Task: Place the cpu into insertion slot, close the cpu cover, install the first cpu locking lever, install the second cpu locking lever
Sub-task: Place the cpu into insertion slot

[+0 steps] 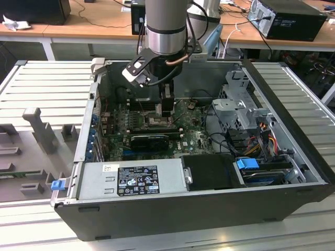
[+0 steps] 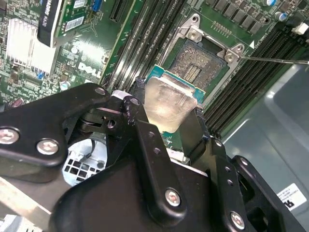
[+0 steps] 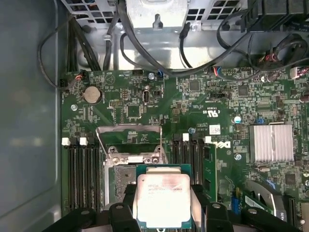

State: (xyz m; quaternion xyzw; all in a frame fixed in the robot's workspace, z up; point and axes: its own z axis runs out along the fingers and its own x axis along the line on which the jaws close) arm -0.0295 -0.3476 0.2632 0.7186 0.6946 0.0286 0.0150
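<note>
My gripper (image 3: 162, 205) is shut on the cpu (image 3: 161, 199), a flat silver-tan square with a green edge held between two black fingers (image 2: 140, 104). The cpu (image 2: 169, 102) hangs over the green motherboard, offset from the insertion slot (image 2: 195, 65) and overlapping one side of it in the first wrist view. The insertion slot (image 3: 121, 176) lies bare, its dark contact field showing. The cpu cover (image 3: 128, 137) is swung up and open at the slot's far side. A thin wire locking lever (image 2: 275, 60) sticks out beside the slot. In the exterior view my gripper (image 1: 166, 107) reaches down into the case.
Black memory slots (image 3: 79, 176) run along both sides of the slot. A long black card (image 1: 149, 140), a power supply (image 1: 131, 178), a drive cage (image 1: 243, 110) and loose cables (image 3: 145, 53) fill the open computer case (image 1: 293, 130). A finned heatsink (image 3: 271, 142) stands nearby.
</note>
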